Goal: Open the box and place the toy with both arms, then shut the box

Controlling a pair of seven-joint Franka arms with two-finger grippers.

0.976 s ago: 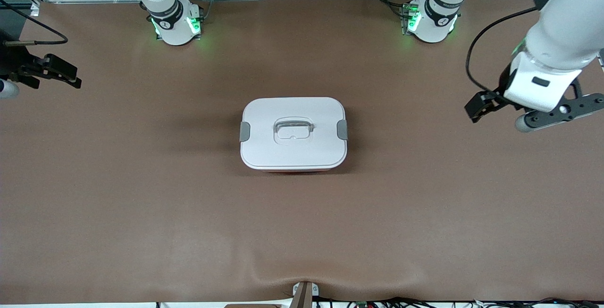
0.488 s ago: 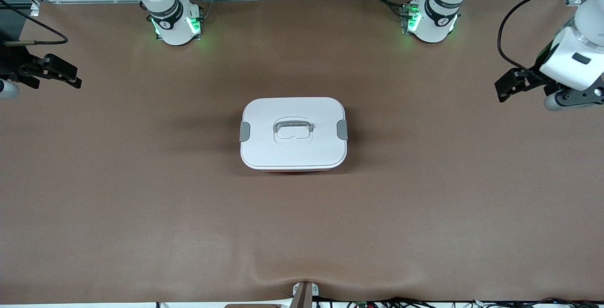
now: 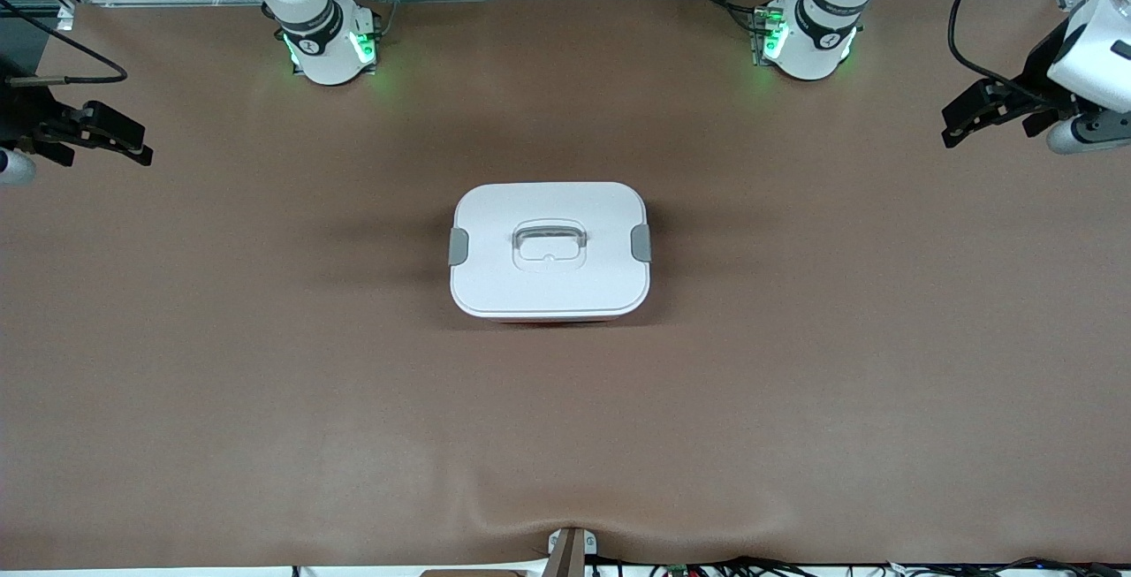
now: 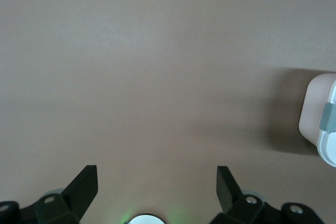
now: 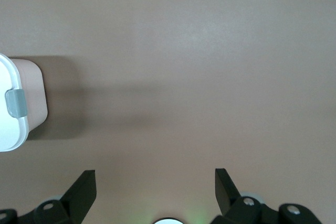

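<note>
Box [image 3: 550, 250] sits lidded, both grey latches down, no toy in sight, well apart from either claw. Your left gripper [image 3: 972, 113], fingers spread and holding nothing, has withdrawn over the table's left-arm end; the right gripper [image 3: 106, 137], equally spread, waits over its own end. You are either finished or not yet opening.

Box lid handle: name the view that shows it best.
The front view: the handle lies whole in the middle of the closed lid. The left wrist view catches only the box end with one grey latch, the right wrist view the other end; neither shows the handle.
</note>
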